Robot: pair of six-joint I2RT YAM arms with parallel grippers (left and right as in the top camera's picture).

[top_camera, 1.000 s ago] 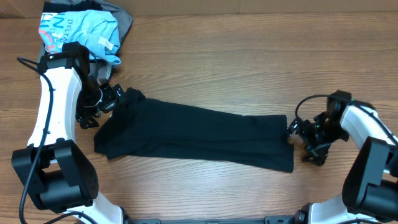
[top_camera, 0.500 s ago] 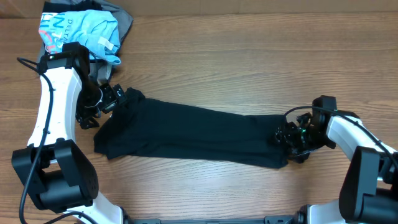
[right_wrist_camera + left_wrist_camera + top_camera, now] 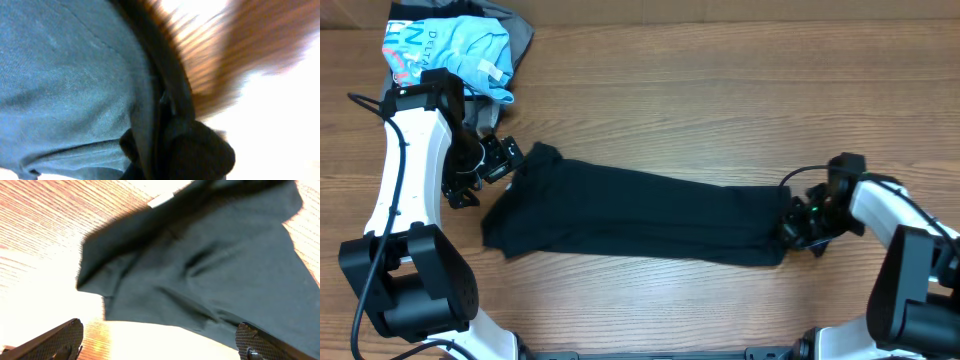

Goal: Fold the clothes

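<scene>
Right gripper [image 3: 798,225] has now clamped the shirt [image 3: 640,215] edge, dragging it right. Left gripper [image 3: 508,160] gapes wide beside it, with a blue shirt [image 3: 460,45] behind.

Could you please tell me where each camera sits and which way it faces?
Overhead: above the table, looking straight down at the black T-shirt; both arms, left gripper and right gripper at its ends.
Left wrist: on the left arm, facing the shirt's end; open fingertips frame the bottom.
Right wrist: close against the shirt's hem; dark fingers at bottom.
Shared: all see the shirt.
</scene>
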